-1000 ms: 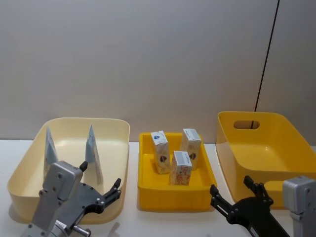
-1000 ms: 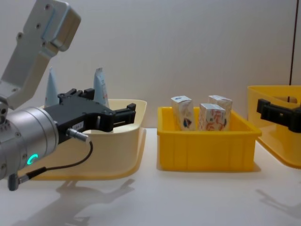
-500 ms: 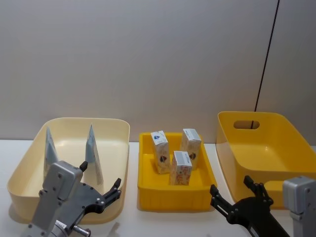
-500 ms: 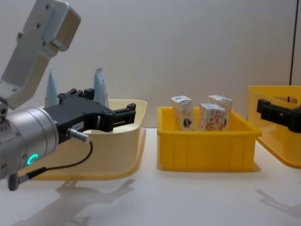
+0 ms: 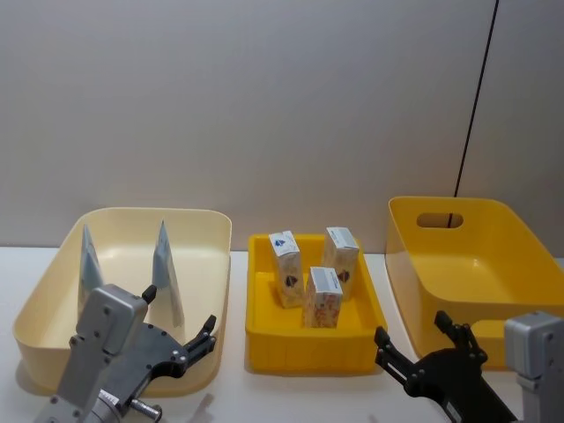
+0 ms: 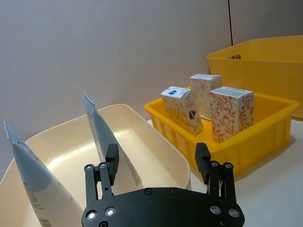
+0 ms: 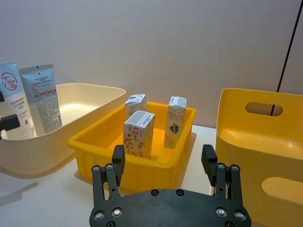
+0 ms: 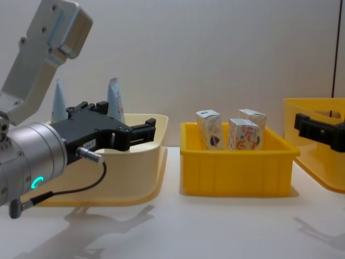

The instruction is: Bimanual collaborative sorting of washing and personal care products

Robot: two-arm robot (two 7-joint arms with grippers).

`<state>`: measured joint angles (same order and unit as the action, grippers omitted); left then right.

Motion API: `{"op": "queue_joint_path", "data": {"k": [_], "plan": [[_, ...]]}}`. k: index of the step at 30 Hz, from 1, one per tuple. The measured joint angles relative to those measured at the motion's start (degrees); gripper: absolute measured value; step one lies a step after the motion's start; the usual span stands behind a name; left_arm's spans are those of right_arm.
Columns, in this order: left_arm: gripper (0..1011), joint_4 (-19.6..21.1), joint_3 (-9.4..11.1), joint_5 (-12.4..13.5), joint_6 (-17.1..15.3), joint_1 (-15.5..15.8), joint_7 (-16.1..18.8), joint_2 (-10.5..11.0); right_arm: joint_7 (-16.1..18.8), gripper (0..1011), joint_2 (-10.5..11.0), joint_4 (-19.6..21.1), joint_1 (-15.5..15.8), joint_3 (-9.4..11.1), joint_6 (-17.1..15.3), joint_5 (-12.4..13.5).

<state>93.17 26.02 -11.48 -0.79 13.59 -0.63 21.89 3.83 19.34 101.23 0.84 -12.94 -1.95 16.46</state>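
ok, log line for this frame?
left pincer open, by cream bin | right pincer open, by right bin | 2 tubes standing in cream bin | 3 cartons in middle bin

A plain, matt grey-beige wall (image 5: pixel 264 106) stands behind the work area, broken by one thin dark line (image 5: pixel 475 106) that runs down it at a slight slant on the right; whether it is a cord or a panel seam cannot be told. Below the wall lies a smooth white table (image 8: pixel 215 226), softly and evenly lit, with faint grey shadows (image 8: pixel 102 218) on its near part.
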Motion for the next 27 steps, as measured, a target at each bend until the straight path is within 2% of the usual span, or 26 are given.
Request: {"op": "queue_joint_path", "data": {"k": [14,27], "plan": [[1003,0.0,-0.4,-0.2,-0.4,0.0,0.0,-0.1,0.0,1003,0.0,0.0,0.0,0.0,0.0,0.0],[1003,-1.8,-3.0,-2.5,-4.5,2.6,0.7,-2.3,0.0,1003,0.0,0.0,0.0,0.0,0.0,0.0]]}}
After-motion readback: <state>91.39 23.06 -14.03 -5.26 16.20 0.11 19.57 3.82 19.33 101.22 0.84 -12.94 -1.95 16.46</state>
